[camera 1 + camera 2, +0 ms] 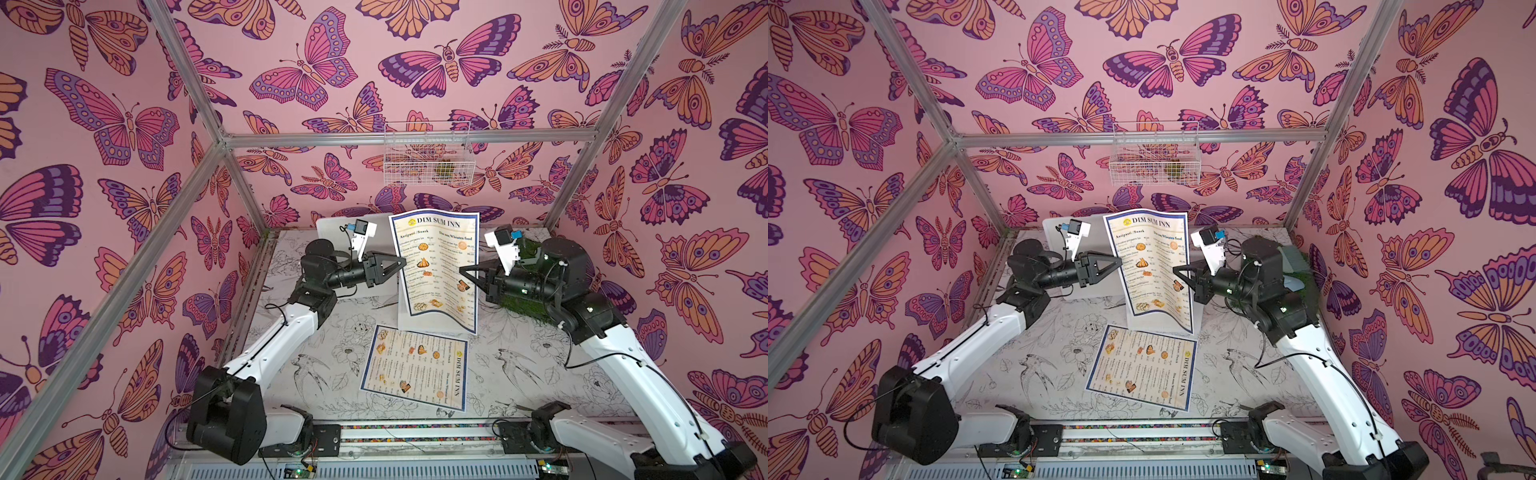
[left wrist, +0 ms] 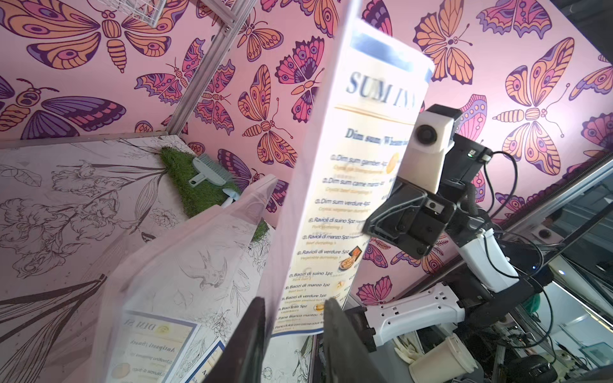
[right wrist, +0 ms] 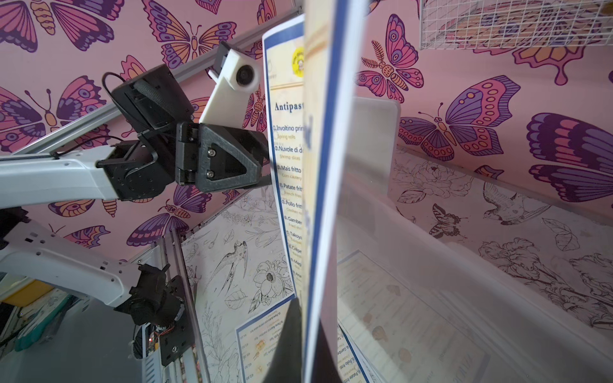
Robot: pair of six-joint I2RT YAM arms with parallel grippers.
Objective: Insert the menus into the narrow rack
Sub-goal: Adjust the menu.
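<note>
At 9 o'clock of the upright menu, the left pincer is being shown spread. In the left wrist view its fingers are being seen on either side of the sheet's edge, with a gap between them and the laminate (nothing is being squeezed there). Just behind that arm, toward 11 o'clock, a panel of the clear rack is being shown upright on the surface. The upright menu, headed "DIM SUM INN", is being held on end mid-surface, gently bowed, with its lower edge down by the rack's front wall. Whether that edge is being seated in a slot cannot be told. At 6 o'clock of it, the flat menu is being shown lying face up, apart from both arms. At 12 o'clock, a wire basket is being carried by the back wall. At 3 o'clock, the right pincer is being pressed together on the upright menu's right edge. Beyond it, a grass mat is being partly hidden by the right arm.
</note>
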